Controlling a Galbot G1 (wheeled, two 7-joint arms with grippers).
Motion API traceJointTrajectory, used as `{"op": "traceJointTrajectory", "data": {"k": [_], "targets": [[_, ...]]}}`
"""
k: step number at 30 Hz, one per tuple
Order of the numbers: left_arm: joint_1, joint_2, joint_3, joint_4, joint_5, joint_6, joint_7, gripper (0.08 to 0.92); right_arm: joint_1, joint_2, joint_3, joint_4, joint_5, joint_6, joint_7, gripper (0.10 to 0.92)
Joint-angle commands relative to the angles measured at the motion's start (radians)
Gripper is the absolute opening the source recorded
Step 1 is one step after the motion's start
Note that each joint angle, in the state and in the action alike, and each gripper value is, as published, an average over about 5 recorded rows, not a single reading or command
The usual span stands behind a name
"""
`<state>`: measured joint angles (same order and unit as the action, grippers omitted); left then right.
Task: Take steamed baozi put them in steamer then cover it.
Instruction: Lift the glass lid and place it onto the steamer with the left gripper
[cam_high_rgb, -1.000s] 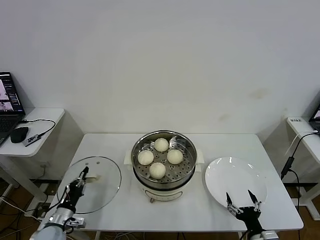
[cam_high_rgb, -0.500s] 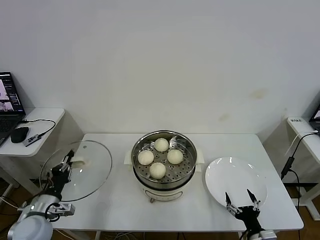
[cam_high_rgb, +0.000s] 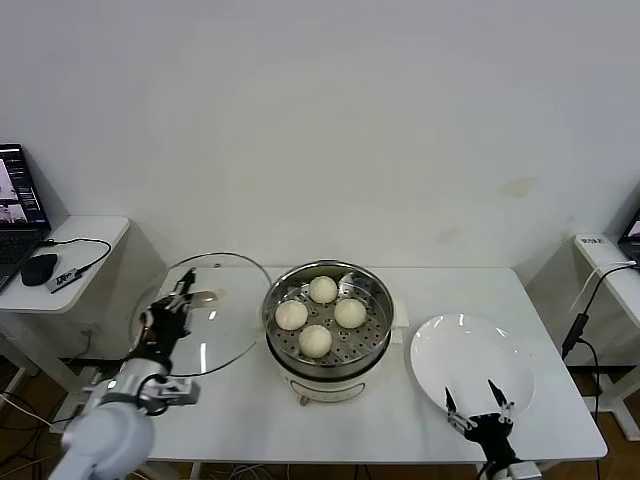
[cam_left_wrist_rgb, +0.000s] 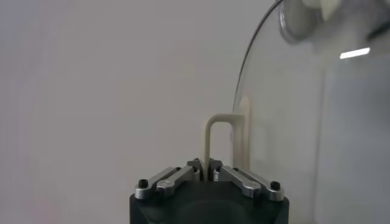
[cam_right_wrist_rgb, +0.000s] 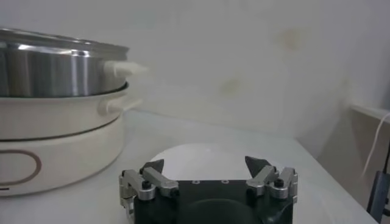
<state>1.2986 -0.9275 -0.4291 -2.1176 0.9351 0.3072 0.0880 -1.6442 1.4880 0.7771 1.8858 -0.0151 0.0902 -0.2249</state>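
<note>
Several cream-white baozi (cam_high_rgb: 322, 314) sit on the perforated tray of the steel steamer (cam_high_rgb: 378, 336) at the table's middle. My left gripper (cam_high_rgb: 180, 293) is shut on the whitish bar handle (cam_left_wrist_rgb: 211, 137) of the glass cover (cam_high_rgb: 215, 330). The cover hangs tilted in the air just left of the steamer, its rim close to the pot's left edge. My right gripper (cam_high_rgb: 479, 409) stands open and empty at the table's front right, beside the white plate (cam_high_rgb: 468, 360); the right wrist view shows the steamer (cam_right_wrist_rgb: 55, 67) off to one side.
A side table (cam_high_rgb: 70, 262) at the left carries a laptop (cam_high_rgb: 18, 210), a mouse and a cable. Another small table with cables stands at the far right (cam_high_rgb: 605, 250). The white table (cam_high_rgb: 330, 420) runs under the steamer and plate.
My left gripper has lifted the cover off the table and moved it slightly to the right. The right gripper has barely shifted.
</note>
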Motion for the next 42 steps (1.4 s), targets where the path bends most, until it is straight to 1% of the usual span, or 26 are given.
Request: {"op": "traceJointTrajectory", "data": {"k": [1, 4, 9, 15, 19, 28, 42], "targets": [[-0.266, -0.168, 0.321, 0.035, 0.253, 0.125, 0.136, 0.146, 0.016, 0.013, -0.015, -0.039, -0.065, 0.010, 0.001, 0.823], [-0.307, -0.219, 0.374, 0.068, 0.332, 0.125, 0.167, 0.146, 0.018, 0.017, -0.024, -0.048, -0.076, 0.009, 0.001, 0.823], [-0.368, -0.281, 0.445, 0.131, 0.395, 0.141, 0.210, 0.146, 0.026, 0.026, -0.033, -0.066, -0.099, 0.012, 0.002, 0.823], [-0.407, -0.344, 0.479, 0.200, 0.407, 0.165, 0.247, 0.146, 0.025, 0.032, -0.039, -0.075, -0.116, 0.015, 0.001, 0.823], [-0.420, -0.382, 0.492, 0.235, 0.409, 0.173, 0.252, 0.146, 0.025, 0.030, -0.039, -0.073, -0.116, 0.015, 0.001, 0.823], [-0.422, -0.432, 0.511, 0.290, 0.452, 0.164, 0.246, 0.146, 0.025, 0.028, -0.042, -0.069, -0.108, 0.015, 0.003, 0.823], [-0.402, -0.474, 0.515, 0.325, 0.497, 0.150, 0.240, 0.146, 0.023, 0.027, -0.045, -0.068, -0.105, 0.017, 0.003, 0.823]]}}
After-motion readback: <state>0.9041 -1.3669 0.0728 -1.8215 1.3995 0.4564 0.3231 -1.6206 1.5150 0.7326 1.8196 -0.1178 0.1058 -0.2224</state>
